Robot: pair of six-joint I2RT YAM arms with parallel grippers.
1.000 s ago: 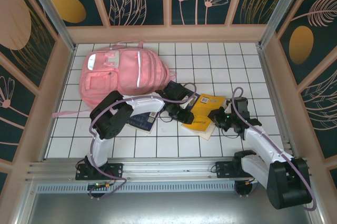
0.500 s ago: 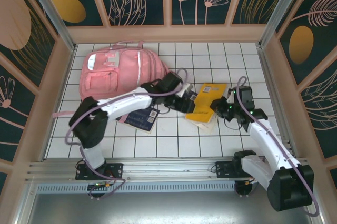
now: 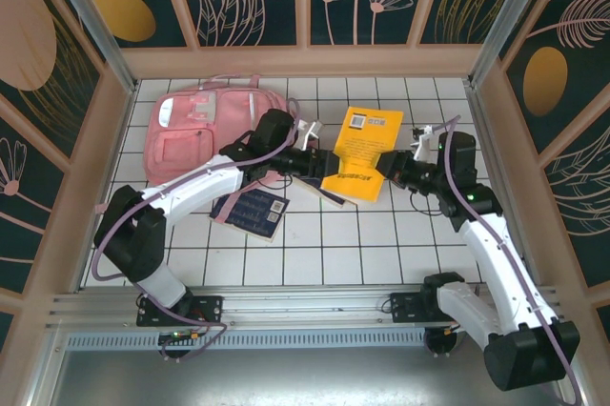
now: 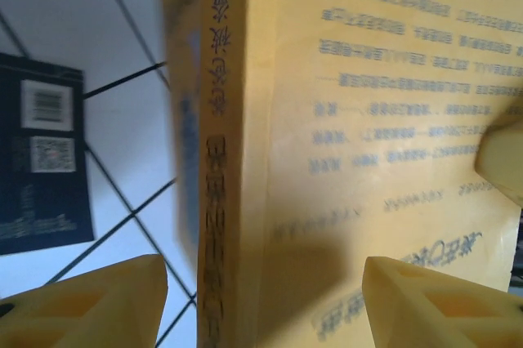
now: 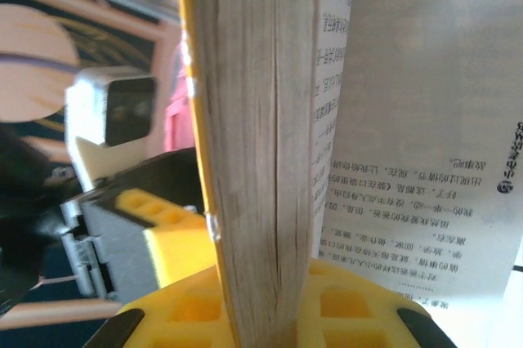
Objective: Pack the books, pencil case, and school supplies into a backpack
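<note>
Beside the backpack, we note the right hand clamped on the yellow book, held aloft for packing; left hand apart, flanking it.

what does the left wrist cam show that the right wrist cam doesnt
Left wrist: the spine and printed cover of the yellow book, a navy book on the white tiles, the left gripper open. Right wrist: the right gripper shut on the page edges, an opened printed page. Both: the yellow book.

Parted gripper, yellow book close ahead, navy book left
</note>
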